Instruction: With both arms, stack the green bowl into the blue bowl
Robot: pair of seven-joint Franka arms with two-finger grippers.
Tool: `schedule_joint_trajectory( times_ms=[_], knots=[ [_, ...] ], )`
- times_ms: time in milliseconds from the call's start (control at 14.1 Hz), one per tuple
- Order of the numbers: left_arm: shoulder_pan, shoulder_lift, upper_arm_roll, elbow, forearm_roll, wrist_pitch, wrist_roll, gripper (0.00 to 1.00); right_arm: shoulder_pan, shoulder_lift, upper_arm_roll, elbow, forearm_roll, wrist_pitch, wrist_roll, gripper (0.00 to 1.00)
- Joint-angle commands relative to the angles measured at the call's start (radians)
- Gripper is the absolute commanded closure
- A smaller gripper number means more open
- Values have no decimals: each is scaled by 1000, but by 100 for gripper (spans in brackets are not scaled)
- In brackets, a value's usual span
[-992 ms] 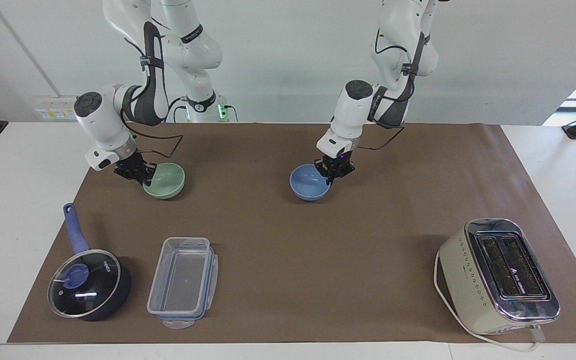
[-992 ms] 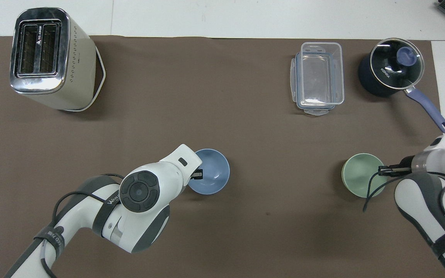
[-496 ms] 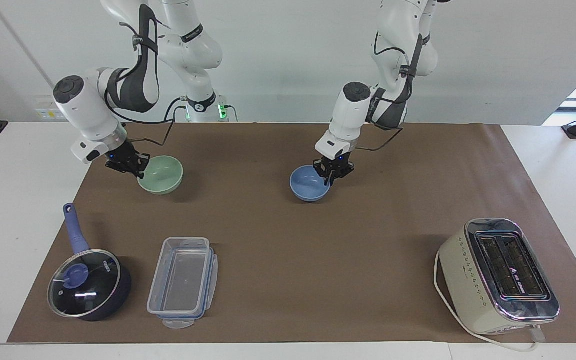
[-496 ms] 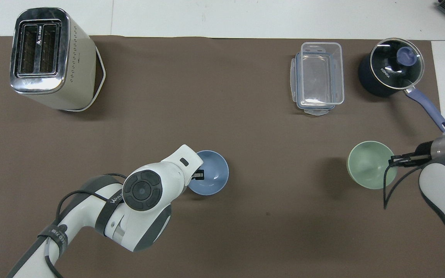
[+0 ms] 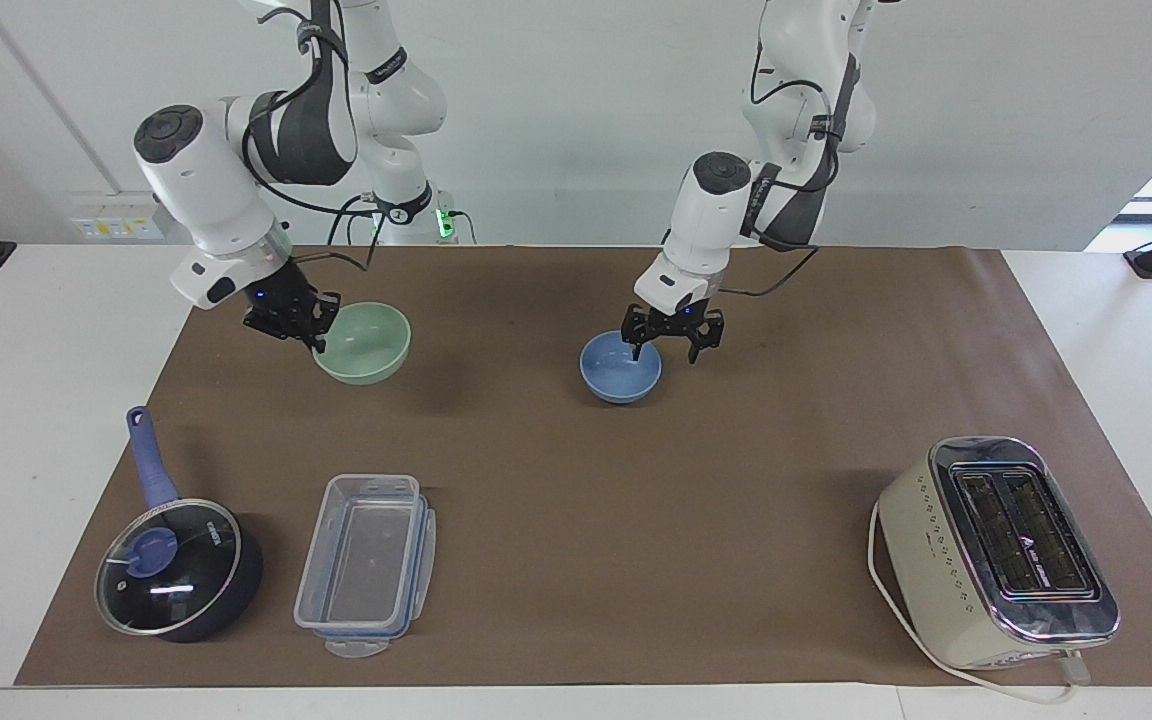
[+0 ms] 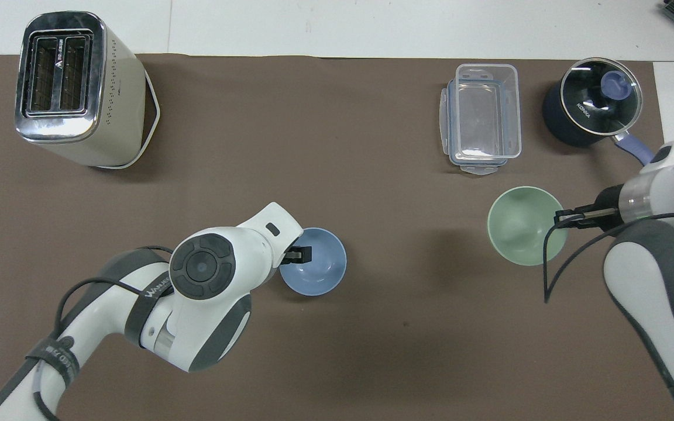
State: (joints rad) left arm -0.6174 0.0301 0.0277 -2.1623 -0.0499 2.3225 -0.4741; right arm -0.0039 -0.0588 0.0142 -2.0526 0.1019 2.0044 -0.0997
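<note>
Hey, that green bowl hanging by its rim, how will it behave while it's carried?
The green bowl probably stays rigid: it holds its shape. Pinched at one edge by the right hand, it might swing or slip, since the surface looks smooth.

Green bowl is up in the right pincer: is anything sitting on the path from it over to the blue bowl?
Nothing on the mat lies between them. The green bowl, gripped at its rim by the right pincer, has bare brown mat up to the blue bowl. Only the left pincer, open at the blue bowl's rim, crowds the landing spot.
</note>
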Motion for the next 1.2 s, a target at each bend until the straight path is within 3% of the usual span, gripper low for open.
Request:
schedule_joint_trajectory(
  times_ms=[0,425,850,1133],
  knots=[
    [76,-73,1,47,24,-127,113,0,95,20,0,29,22,5,148,100],
    [266,-65,1,350,24,-463,417,0,333,103,0,92,22,66,491,100],
    [376,-53,6,507,18,-589,501,0,499,224,0,193,35,123,718,100],
    [439,-33,8,585,19,-681,552,0,564,243,1,167,36,180,762,100]
  ],
)
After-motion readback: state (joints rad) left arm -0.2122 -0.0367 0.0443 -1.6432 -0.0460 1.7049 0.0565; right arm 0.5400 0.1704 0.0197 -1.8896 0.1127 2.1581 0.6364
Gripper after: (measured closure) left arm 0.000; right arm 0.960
